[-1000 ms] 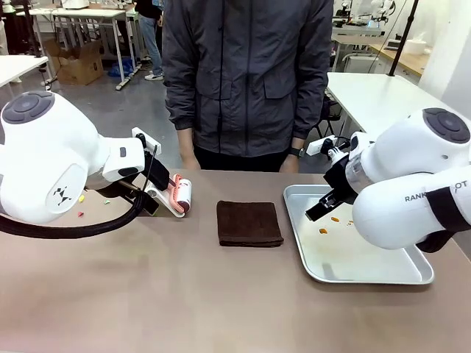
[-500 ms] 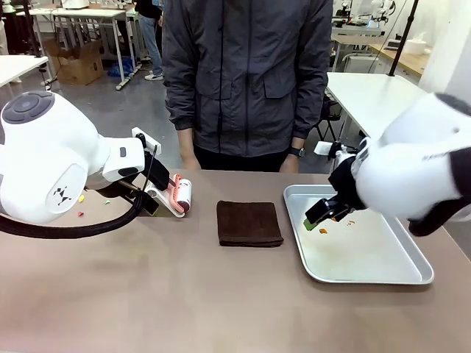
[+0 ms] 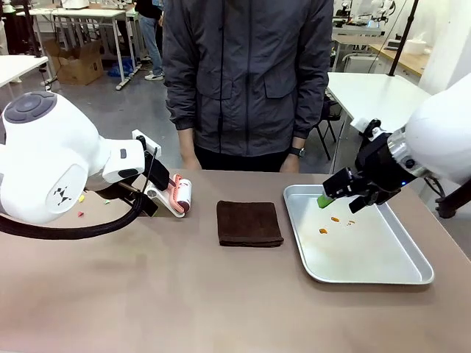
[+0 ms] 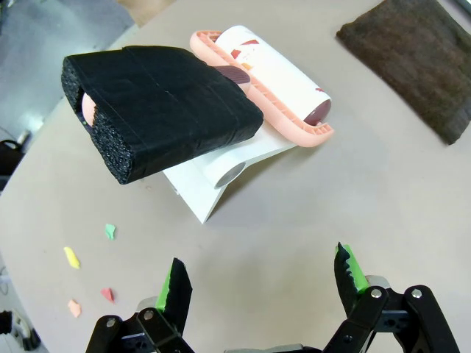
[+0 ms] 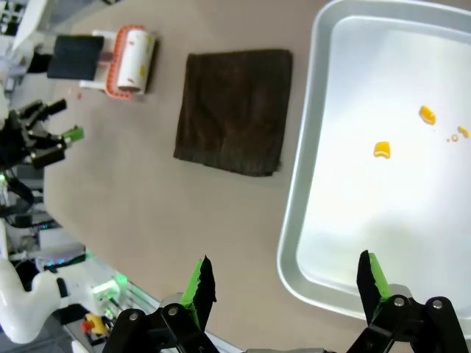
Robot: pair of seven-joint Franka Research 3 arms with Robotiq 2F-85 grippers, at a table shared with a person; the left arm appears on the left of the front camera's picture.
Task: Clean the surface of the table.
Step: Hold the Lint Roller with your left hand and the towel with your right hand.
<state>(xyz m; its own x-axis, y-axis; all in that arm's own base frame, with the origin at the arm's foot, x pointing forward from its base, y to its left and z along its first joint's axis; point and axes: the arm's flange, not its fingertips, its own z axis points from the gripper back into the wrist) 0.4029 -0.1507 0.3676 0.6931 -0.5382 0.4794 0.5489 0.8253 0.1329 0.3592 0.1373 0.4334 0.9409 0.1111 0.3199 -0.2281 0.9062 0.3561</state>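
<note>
The brownish counter point(image 3: 184, 294) spans the front view, with a person point(image 3: 246, 81) standing at its far edge. The left pincer point(image 4: 263, 276) hangs released, jaws wide with nothing between them, low over the counter's left part. Just beyond it a lint roller point(image 4: 272, 73) with a pink frame leans on a white stand, its handle wrapped in black foam. A few small coloured scraps point(image 4: 71, 257), possibly paper, lie on the counter near the left pincer. A folded brown cloth point(image 3: 249, 223) lies flat mid-counter, between the roller and a metal tray point(image 3: 368, 278) on the right. The right pincer point(image 5: 285, 279) is also released and empty, raised above the tray's far left corner. Small orange bits point(image 5: 381, 150) lie in the tray.
</note>
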